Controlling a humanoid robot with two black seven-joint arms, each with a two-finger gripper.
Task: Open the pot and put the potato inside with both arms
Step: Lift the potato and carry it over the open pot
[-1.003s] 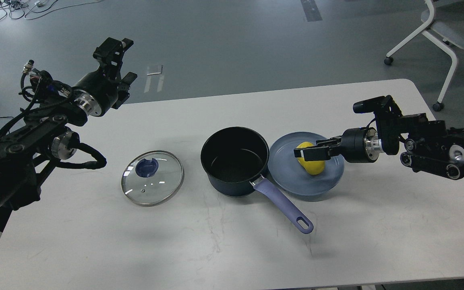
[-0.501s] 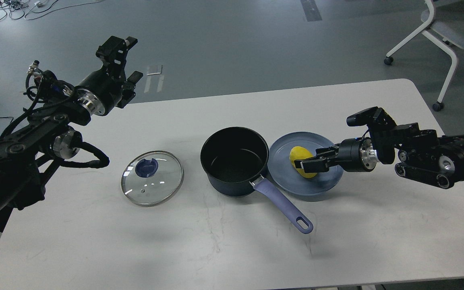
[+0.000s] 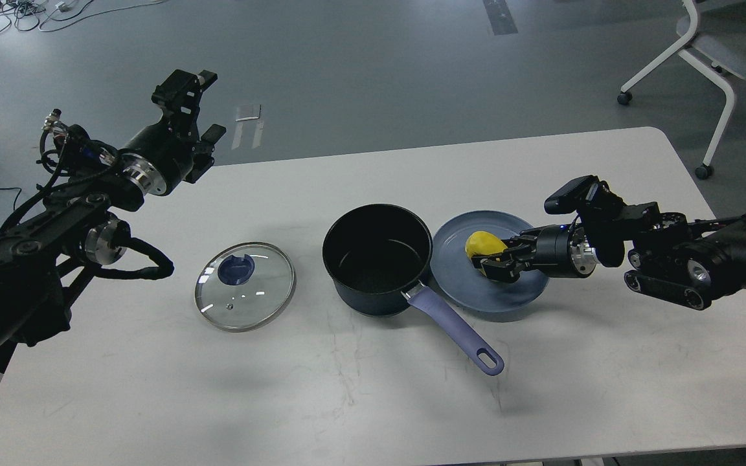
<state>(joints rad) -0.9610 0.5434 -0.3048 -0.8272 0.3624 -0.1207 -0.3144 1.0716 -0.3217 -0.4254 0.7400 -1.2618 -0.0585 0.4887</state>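
Now right gripper (image 3: 495,261) clasps yellow potato (image 3: 483,244) on round blue plate (image 3: 457,288), right of open black pot (image 3: 376,259); left gripper (image 3: 193,103) spread wide, far left.

Grey smooth floor (image 3: 373,58) fills the background. White counter (image 3: 373,401) with rounded corners, scuffed surface. White-framed wheeled chair (image 3: 710,58) top right. Tangled black cables (image 3: 4,13) top left, dark tape strip (image 3: 501,16) and pale tape marks (image 3: 248,123) on floor.

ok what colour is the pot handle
Light purple, on the pot handle, clearest in the head view.
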